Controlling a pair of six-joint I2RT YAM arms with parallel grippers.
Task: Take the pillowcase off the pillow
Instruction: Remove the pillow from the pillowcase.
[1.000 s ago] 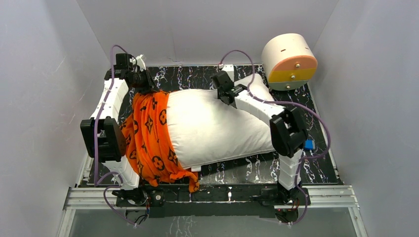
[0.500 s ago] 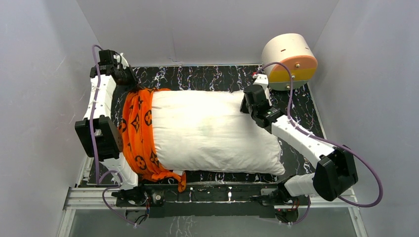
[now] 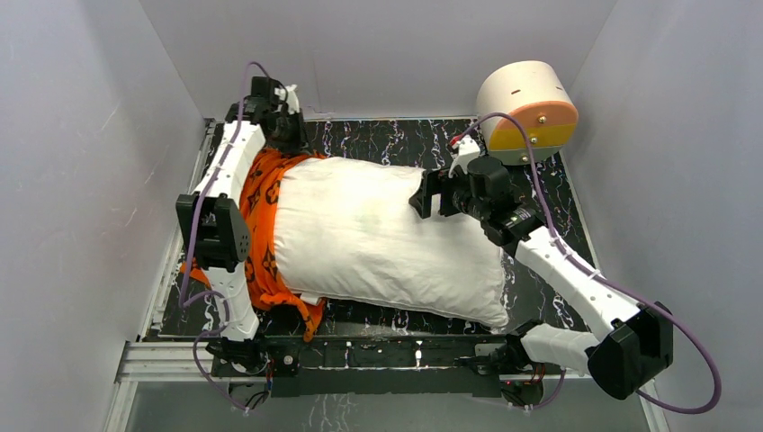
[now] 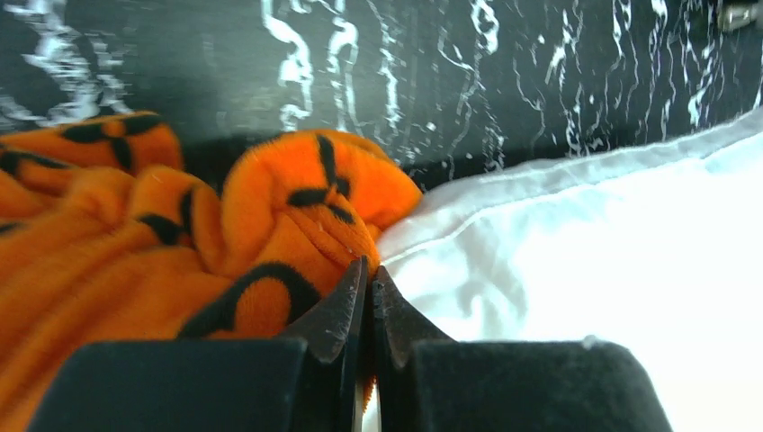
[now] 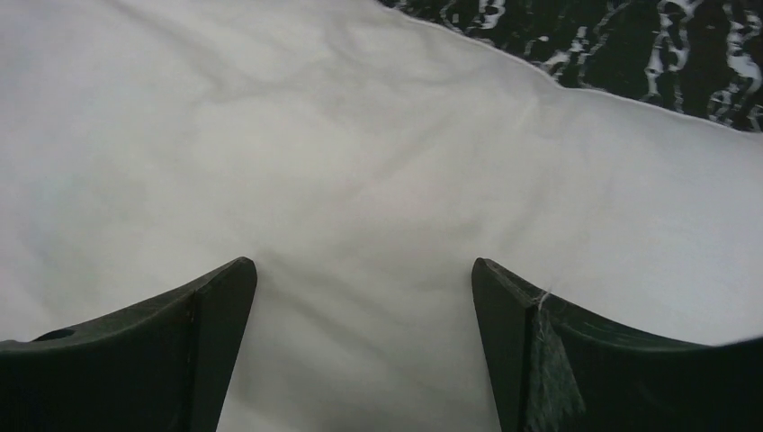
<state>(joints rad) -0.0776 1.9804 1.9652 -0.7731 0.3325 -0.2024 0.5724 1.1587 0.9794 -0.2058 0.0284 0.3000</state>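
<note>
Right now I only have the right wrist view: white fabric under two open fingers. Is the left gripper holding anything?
Observer: Yes. The left gripper is shut on a fold of the orange pillowcase, at the far left corner of the pillow.
Operator: How much of the pillow is covered?
Observer: Only its left end. The rest lies bare on the table.
Operator: Anything near my right arm?
Observer: A round drawer box stands in the far right corner, beyond the right gripper.
</note>
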